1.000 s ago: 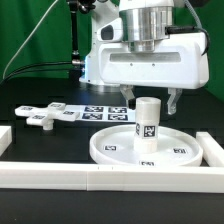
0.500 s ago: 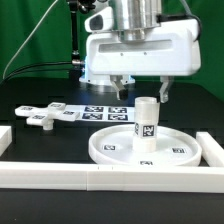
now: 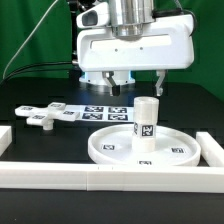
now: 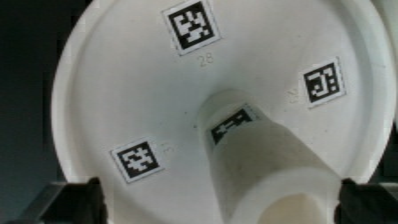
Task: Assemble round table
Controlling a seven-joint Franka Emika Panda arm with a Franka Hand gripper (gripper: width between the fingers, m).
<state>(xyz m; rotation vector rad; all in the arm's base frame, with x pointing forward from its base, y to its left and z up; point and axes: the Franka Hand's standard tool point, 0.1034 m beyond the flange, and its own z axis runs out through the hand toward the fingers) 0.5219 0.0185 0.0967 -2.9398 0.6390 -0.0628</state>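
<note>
Two fingers of the gripper [image 3: 141,86] hang spread apart and empty just above the short cylinder leg [image 3: 147,120], which stands upright beneath them on the middle of the round disc [image 3: 108,150], the cross-shaped foot piece [image 3: 42,117] lying well off to one side.

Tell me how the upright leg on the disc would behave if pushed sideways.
The leg stands upright at the centre of the disc, taller than wide, so a high push might tip it, unless it is screwed in, which I cannot tell. Once down, a cylinder would probably roll. It looks like smooth rigid plastic: stiff, likely light, perhaps slippery.
</note>
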